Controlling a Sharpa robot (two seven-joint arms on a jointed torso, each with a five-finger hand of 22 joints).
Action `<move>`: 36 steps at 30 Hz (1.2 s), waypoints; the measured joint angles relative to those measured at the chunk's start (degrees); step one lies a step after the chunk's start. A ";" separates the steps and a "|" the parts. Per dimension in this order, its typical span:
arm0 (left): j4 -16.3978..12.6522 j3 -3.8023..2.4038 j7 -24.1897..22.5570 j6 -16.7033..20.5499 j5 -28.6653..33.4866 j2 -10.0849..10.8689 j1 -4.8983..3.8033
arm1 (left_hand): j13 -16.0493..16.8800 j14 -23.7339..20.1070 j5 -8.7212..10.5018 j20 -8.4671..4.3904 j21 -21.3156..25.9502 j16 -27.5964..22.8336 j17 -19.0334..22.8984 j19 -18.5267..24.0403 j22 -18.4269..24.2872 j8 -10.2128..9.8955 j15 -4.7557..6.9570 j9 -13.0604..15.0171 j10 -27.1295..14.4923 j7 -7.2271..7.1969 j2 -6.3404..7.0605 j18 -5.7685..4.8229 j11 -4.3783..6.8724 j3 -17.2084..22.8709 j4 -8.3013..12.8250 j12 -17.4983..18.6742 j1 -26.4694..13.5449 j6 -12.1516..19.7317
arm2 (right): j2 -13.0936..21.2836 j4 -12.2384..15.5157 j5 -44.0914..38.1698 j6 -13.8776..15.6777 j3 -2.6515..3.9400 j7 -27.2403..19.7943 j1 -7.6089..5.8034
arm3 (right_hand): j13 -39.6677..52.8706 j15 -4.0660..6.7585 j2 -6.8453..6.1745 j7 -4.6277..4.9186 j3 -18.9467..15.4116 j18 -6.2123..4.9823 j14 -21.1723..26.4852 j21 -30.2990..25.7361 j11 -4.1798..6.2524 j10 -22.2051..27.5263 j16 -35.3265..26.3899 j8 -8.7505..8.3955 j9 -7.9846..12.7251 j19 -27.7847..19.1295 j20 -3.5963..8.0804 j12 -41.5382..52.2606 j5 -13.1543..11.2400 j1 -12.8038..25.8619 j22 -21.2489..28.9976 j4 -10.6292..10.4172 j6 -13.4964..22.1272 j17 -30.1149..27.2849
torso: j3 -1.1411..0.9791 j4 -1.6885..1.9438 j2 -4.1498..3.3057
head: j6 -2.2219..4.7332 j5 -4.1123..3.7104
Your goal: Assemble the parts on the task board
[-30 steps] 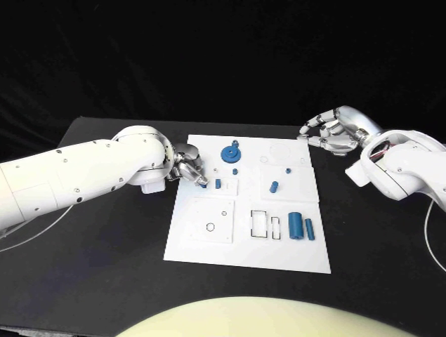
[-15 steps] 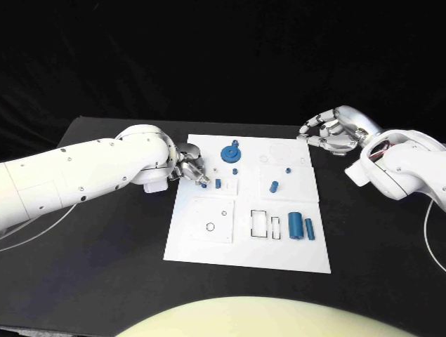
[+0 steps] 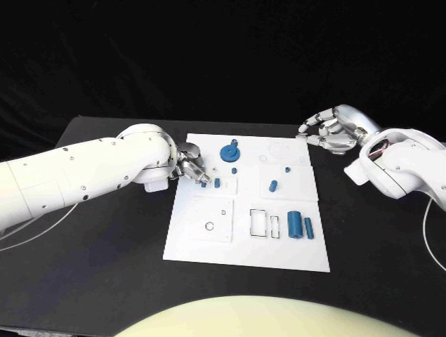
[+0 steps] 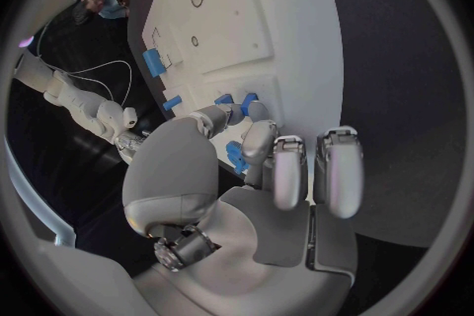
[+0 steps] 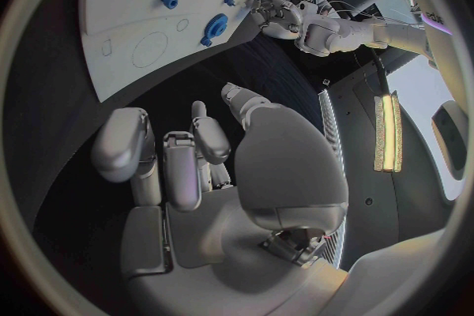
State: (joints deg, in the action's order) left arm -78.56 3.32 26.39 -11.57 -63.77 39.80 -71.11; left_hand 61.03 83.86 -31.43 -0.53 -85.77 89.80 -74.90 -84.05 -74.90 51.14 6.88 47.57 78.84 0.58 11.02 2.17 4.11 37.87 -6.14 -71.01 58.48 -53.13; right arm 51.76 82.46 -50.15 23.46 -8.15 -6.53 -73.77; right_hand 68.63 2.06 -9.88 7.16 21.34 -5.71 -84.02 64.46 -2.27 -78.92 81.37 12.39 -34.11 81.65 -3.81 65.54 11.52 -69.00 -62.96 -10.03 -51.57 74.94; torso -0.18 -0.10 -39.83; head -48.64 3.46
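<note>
The white task board lies mid-table. My left hand hovers over its far left part and holds its closed fingertips just above a small blue peg standing in the board; the left wrist view shows that hand with the peg near its fingertips. Another peg stands just beside it. A blue gear-like part sits at the far middle, with small blue pieces to its right. Two blue cylinders lie near right. My right hand hangs off the board's far right corner, fingers curled in on nothing.
Empty outlined slots and an oval hole mark the board's near half. Black table surrounds the board on both sides. A thin cable trails from my right arm at the right edge.
My left hand has stayed almost still over the board near the peg. My right hand has barely moved.
</note>
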 measured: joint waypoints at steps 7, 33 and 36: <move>0.23 0.07 0.19 0.04 0.11 0.05 -0.01 | -0.30 0.00 0.82 0.00 0.00 0.00 0.00 0.00 0.00 -0.56 0.00 0.60 -0.47 -1.35 0.17 0.00 0.18 -4.63 -3.47 0.29 -1.72 -0.06 | 0.04 0.02 0.03 0.02 0.00 -0.04 0.00 | -0.14 0.00 0.00 0.00 0.00 0.00 0.00 0.00 0.00 0.00 -0.22 0.00 0.00 0.00 0.00 -0.36 0.00 0.00 0.20 0.00 0.00 0.00 | -0.01 0.06 0.01 | -0.03 -0.05; -0.89 -0.85 -0.86 5.30 3.26 2.05 0.51 | -14.61 0.09 8.81 1.07 4.62 -0.78 0.00 0.00 0.00 -7.62 -2.41 -0.64 -12.04 3.10 0.15 0.00 -3.60 -15.42 -10.53 10.96 -4.82 8.41 | 0.19 0.05 0.13 0.05 0.01 -0.16 0.01 | -0.61 0.00 0.00 0.19 -0.17 0.00 0.00 -0.56 -0.21 0.21 -0.45 0.00 0.00 -0.43 0.00 -0.88 0.00 0.00 0.82 -0.17 0.19 -0.02 | 0.04 0.00 -0.02 | 0.24 -0.29; -1.12 -1.09 -1.79 6.90 3.77 2.27 0.52 | -17.54 0.20 8.81 1.78 6.80 -2.00 0.00 0.09 0.00 -8.79 -2.95 -1.46 -14.88 4.00 -0.30 0.12 -4.27 -15.82 -10.44 12.93 -3.70 9.57 | 0.21 0.05 0.14 0.06 0.01 -0.16 0.02 | -0.60 0.00 0.00 0.19 -0.17 -0.01 0.00 -0.56 -0.21 0.21 -0.45 0.00 0.00 -0.43 0.00 -0.88 0.00 0.00 0.82 -0.17 0.19 -0.02 | 0.03 0.02 0.01 | 0.27 -0.39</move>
State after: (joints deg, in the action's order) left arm -79.68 2.23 24.60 -4.67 -60.00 42.07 -70.59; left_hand 43.49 84.06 -22.63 1.25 -78.96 87.80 -74.90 -83.95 -74.90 42.34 3.93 46.11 63.96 4.58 10.73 2.29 -0.16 22.05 -16.59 -58.08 54.78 -43.57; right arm 51.96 82.50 -50.01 23.52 -8.14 -6.70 -73.75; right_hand 68.02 2.06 -9.88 7.35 21.17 -5.72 -84.02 63.89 -2.47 -78.71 80.93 12.39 -34.11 81.23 -3.81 64.66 11.52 -69.00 -62.14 -10.19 -51.38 74.91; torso -0.14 -0.08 -39.83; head -48.37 3.07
